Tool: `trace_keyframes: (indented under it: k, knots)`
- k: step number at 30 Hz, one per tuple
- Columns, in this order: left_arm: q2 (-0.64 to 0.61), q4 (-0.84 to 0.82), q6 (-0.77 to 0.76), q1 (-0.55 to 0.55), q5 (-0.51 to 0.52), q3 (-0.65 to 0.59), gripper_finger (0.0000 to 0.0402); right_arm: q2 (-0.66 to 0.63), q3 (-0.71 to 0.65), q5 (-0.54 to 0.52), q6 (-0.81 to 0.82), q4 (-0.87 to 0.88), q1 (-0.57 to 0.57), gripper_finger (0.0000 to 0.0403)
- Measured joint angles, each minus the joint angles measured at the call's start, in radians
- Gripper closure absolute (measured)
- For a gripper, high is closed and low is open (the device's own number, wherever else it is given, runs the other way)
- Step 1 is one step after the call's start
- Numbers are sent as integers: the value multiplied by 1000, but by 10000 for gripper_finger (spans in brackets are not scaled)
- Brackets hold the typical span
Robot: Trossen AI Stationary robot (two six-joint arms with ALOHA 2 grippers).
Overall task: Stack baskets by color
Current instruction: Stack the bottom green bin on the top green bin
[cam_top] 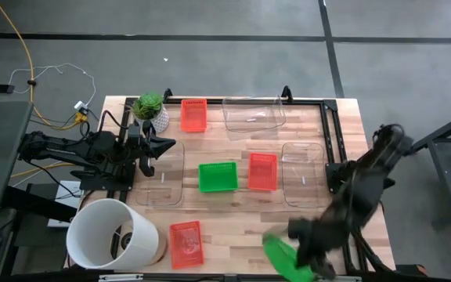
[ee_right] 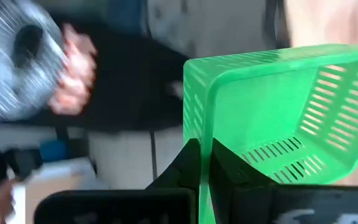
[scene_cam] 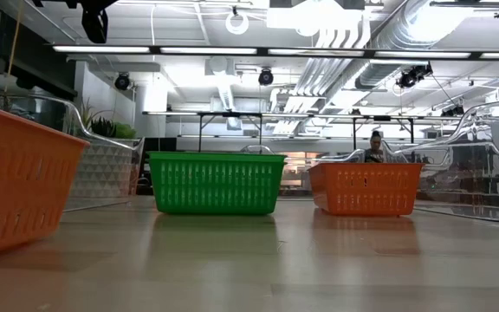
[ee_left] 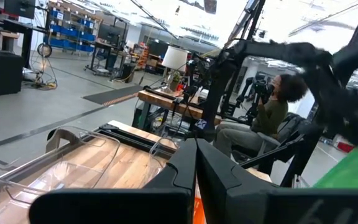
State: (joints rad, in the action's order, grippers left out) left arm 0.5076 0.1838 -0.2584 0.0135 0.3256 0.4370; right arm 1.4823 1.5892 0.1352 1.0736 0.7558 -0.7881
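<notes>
My right gripper (ee_right: pixel 205 155) is shut on a green mesh basket (cam_top: pixel 283 258), lifted over the table's near edge at the right. A second green basket (cam_top: pixel 218 176) stands on its bottom mid-table, beside a red basket (cam_top: pixel 262 171). Two more red baskets rest at the far side (cam_top: pixel 194 115) and near the front (cam_top: pixel 186 243). Clear baskets lie at the far side (cam_top: pixel 253 116), right (cam_top: pixel 304 172) and left (cam_top: pixel 159 182). My left gripper (cam_top: pixel 161 146) waits shut above the table's left side. My right gripper pinches one side wall of the green basket at its rim (ee_right: pixel 202 134), one finger inside the basket and one outside. The basket is lifted clear of the table and tilted, its slotted walls and bottom (ee_right: pixel 291 118) reaching away past the fingers.
A white bucket (cam_top: pixel 112 233) lies at the near left corner. A small potted plant (cam_top: pixel 150 110) stands at the far left. A black frame rail (cam_top: pixel 331 129) runs along the table's right side. A person (ee_left: pixel 272 112) sits beyond the table.
</notes>
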Motion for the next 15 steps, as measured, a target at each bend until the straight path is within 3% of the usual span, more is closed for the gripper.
trace_keyframes:
  k: [3, 7, 12, 15]
  knots:
    - [0, 0, 4, 0, 0, 0, 402, -33, 65, -70, -141, 3, 87, 402]
    - [0, 0, 30, 0, 0, 0, 401, -15, 172, -71, -455, 78, 234, 402]
    - [-2, 6, 26, 0, -13, 0, 401, 98, 319, -61, -944, 279, 402, 402]
    - [-5, 69, -16, 0, -89, 0, 402, 185, 401, -64, -1220, 396, 479, 403]
